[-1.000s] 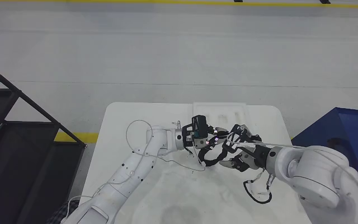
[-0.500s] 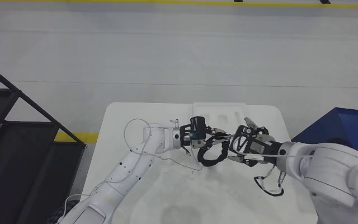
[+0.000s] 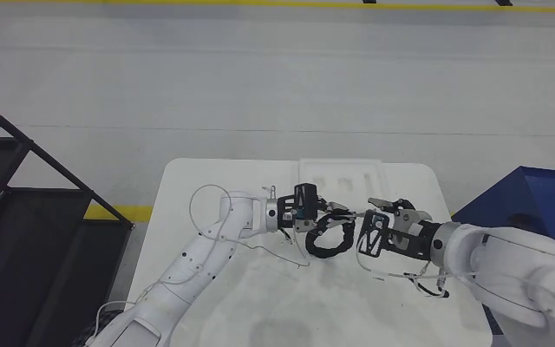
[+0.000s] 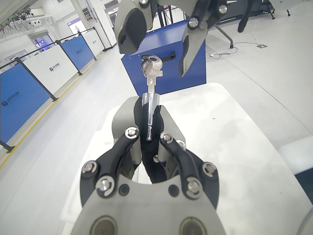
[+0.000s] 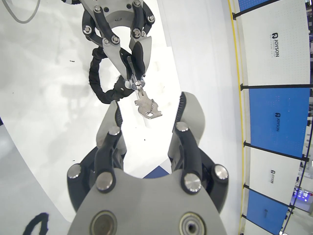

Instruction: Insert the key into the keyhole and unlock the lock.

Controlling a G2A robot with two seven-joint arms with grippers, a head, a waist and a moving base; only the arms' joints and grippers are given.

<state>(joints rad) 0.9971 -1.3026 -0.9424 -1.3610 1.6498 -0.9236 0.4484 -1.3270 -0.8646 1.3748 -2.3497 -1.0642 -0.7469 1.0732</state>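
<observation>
**Key seated in the lock, right gripper spread around its head**

Blue and white barrier panels (image 5: 276,113) line the pale floor, with a yellow line (image 3: 113,211) running along it. In the middle stands the white table (image 3: 286,304), with a black rack (image 3: 43,252) off one side and a blue bin (image 3: 512,195) off the other. A shallow white tray (image 3: 340,171) sits at the table's far edge, just beyond the grippers as seen from above.

Both arms meet over the middle of the table. The left gripper (image 4: 149,108) is clamped on the lock (image 5: 94,79). Its black pads cover most of the chrome cylinder (image 4: 149,103), so just the end of the cylinder pokes out past the fingertips. The lock's black sleeved cable loop (image 3: 328,238) curls away beside that gripper; whether it touches the tabletop I cannot tell.

The right gripper (image 5: 149,100) faces it with its fingers spread wide, one on each side of the key (image 4: 152,68) and touching neither face. It holds nothing.

The key is silver, with a textured flat head and a thin wire ring through its hole. Its blade sits in the keyhole (image 5: 139,83) at the cylinder's end, with a short stretch of blade showing between head and cylinder. The head lies in the gap between the right gripper's fingers.
</observation>
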